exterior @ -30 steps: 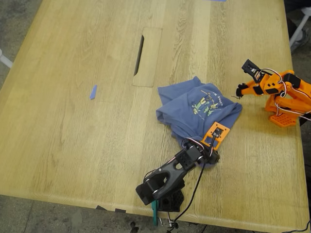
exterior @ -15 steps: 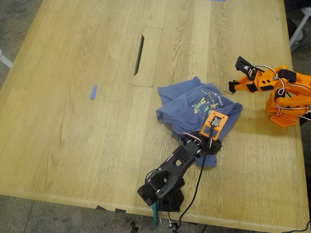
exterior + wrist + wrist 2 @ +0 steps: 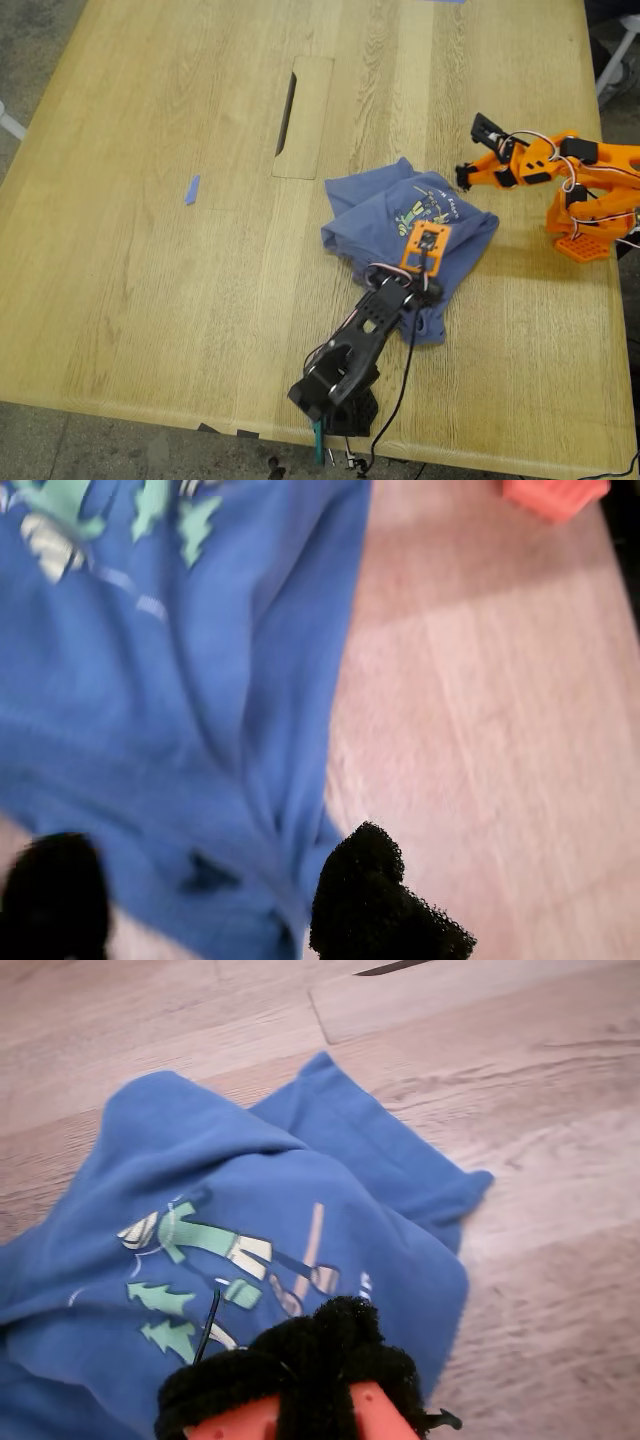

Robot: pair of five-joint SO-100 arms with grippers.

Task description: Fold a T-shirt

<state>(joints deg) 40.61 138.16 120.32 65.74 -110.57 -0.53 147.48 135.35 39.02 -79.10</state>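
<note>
Change: my second gripper (image 3: 463,176), pressed together, has reached to the shirt (image 3: 385,215), right of centre.
My first gripper (image 3: 205,900): spread, astride the hem.

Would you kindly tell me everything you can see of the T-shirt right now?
The T-shirt is slate-blue soft cloth, lying crumpled and bunched on the wooden table, not yet neatly folded. Its chest print, green and yellow figures with white text, faces up. A sleeve or corner sticks out toward the table's slot. My first claw stands open astride its near edge; my second claw hovers at its other side.
</note>
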